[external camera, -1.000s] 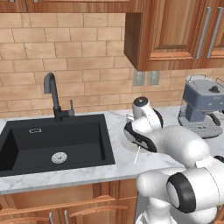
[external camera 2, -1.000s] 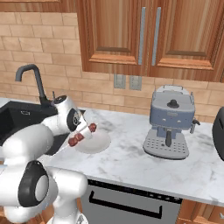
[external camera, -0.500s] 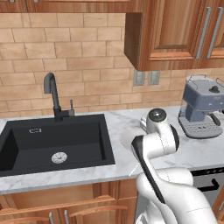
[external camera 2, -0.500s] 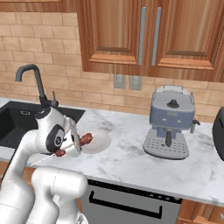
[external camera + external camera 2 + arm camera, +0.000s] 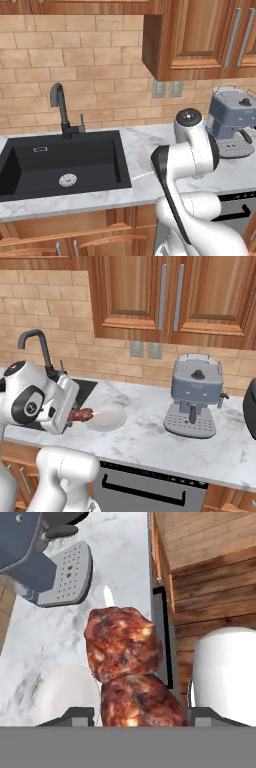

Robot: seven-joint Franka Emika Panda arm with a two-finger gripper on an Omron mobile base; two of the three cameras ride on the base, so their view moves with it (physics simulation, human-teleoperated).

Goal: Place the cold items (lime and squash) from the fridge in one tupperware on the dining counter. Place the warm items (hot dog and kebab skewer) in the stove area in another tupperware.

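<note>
We see claw (image 5: 137, 712) clamped on kebab skewer (image 5: 127, 662), now lifted off white plate (image 5: 106, 418); arm swung back from marble surface (image 5: 165, 441) since earlier frame.

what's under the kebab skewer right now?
The kebab skewer sits in the claw, its tip over the edge of the white plate on the marble counter. The arm covers the skewer's other end.

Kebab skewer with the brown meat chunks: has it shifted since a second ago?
Yes. In the right base view the kebab skewer has swung off the round white plate, towards the black sink; the gripper holds it.
</note>
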